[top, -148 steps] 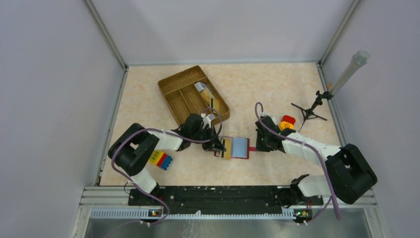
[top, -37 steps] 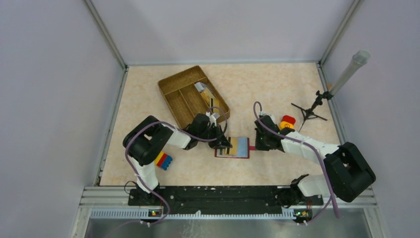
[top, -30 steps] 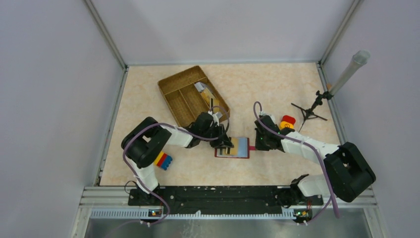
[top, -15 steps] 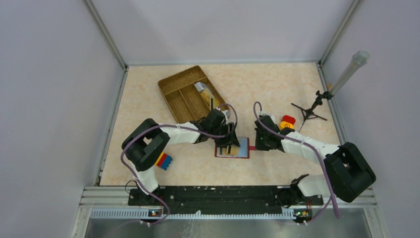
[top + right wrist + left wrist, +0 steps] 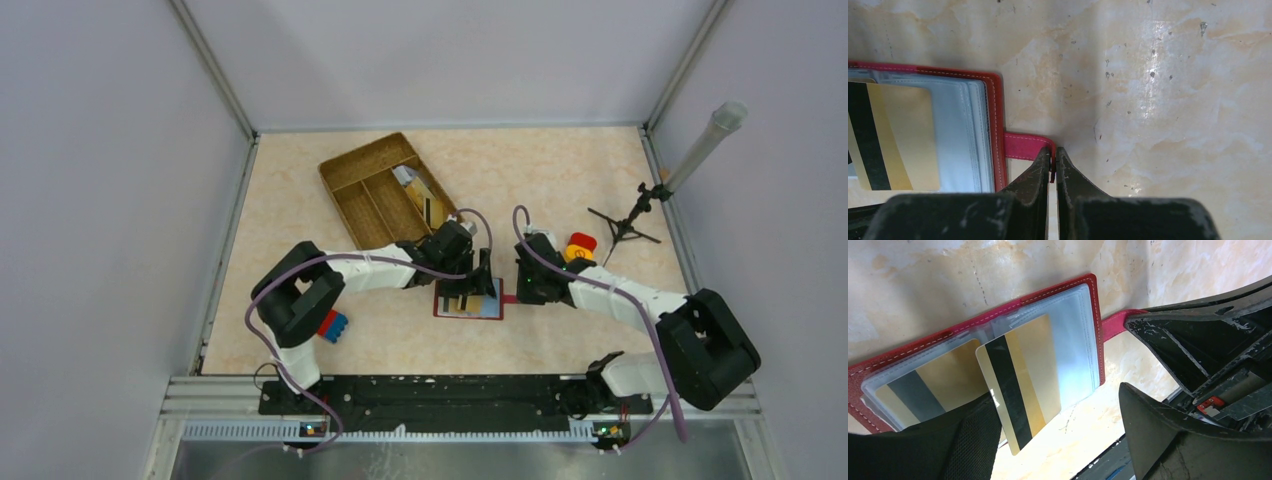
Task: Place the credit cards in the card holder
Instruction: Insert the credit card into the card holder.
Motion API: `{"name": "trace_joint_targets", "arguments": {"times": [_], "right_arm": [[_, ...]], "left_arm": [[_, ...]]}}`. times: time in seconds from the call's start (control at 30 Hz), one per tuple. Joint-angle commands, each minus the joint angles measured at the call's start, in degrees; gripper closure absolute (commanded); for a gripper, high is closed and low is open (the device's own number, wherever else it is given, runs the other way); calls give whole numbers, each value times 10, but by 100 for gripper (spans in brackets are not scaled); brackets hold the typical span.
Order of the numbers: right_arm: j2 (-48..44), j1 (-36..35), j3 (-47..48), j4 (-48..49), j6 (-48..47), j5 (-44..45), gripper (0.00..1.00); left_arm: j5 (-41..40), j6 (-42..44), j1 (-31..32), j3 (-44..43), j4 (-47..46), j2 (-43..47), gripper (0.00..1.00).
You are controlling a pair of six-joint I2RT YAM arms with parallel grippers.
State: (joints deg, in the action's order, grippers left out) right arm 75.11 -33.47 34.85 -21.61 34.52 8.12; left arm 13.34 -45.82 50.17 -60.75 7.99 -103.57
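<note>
The left tool (image 5: pixel 1057 394) has just let go: a second ago its jaws were nearly shut on the gold card (image 5: pixel 1023 385), and now they stand wide apart on either side of it, gripping nothing. In that time the arm has also reached further right, until the wrist hangs right over the open red holder (image 5: pixel 1048 292). The card lies on the holder's right clear sleeve, one end sticking out past the near edge; I cannot tell whether it is inside the pocket or only resting on top. A second card (image 5: pixel 923 390) sits in the left sleeve. So this card looks delivered but perhaps not fully seated, and more cards (image 5: pixel 422 195) wait in the tray (image 5: pixel 352 178). The left arm is stretched low across the desk (image 5: pixel 560 180). The right arm reaches in from the right, its tool (image 5: pixel 1054 152) clamped shut on the holder's strap (image 5: pixel 1025 146), pinning it in place.
</note>
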Motion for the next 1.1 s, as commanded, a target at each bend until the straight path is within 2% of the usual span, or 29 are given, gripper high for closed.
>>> {"name": "trace_joint_targets", "arguments": {"times": [0.0, 0.43, 1.07], "right_arm": [[-22, 2, -6, -15, -6, 24, 100], [-25, 3, -7, -22, -4, 30, 100], [-24, 2, -6, -18, -4, 25, 100]], "left_arm": [[-64, 23, 4, 10, 64, 12, 15], [-101, 42, 6, 21, 58, 72, 9], [10, 31, 6, 37, -25, 27, 20]]}}
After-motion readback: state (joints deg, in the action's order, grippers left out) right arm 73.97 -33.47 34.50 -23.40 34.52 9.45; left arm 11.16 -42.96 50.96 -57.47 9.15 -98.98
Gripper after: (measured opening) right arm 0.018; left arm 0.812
